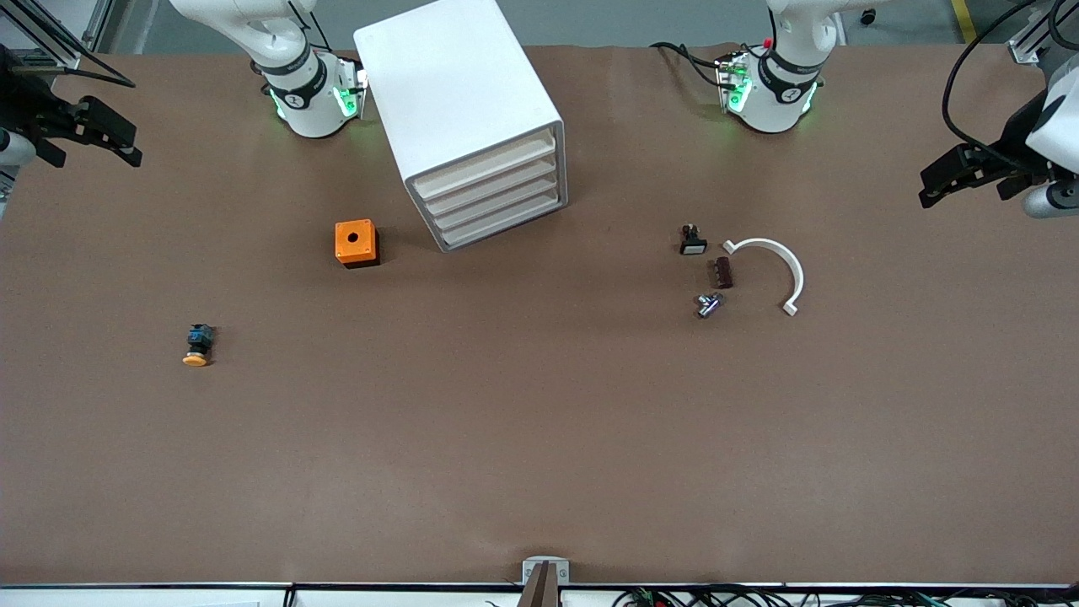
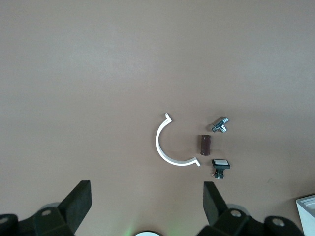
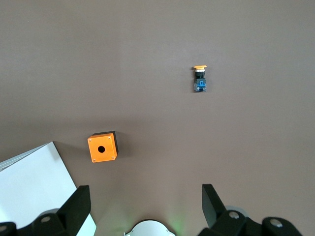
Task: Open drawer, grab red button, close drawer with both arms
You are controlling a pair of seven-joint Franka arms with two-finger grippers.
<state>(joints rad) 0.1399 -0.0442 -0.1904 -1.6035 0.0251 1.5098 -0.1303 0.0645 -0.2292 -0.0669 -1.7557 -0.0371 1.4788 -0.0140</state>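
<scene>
Nothing started: all cabinet [image 1: 459, 110] drawers shut, red button unseen, left gripper [image 1: 969, 174] and right gripper [image 1: 88, 135] spread, waiting well apart from it; next, pull a drawer [image 1: 489, 169].

Brown table [image 1: 539, 438] carries a white cabinet [image 1: 459, 93], four drawers shut, with an orange cube [image 1: 356, 243] beside it. A yellow-capped button [image 1: 198, 345] lies nearer the front camera. Toward the left arm's end: white curved clip [image 1: 780, 257], brown cylinder [image 1: 723, 272], metal fitting [image 1: 708, 304], small black switch [image 1: 692, 240].

Honestly can't read any text, labels, brands or numbers anywhere here, not on a single thing.
</scene>
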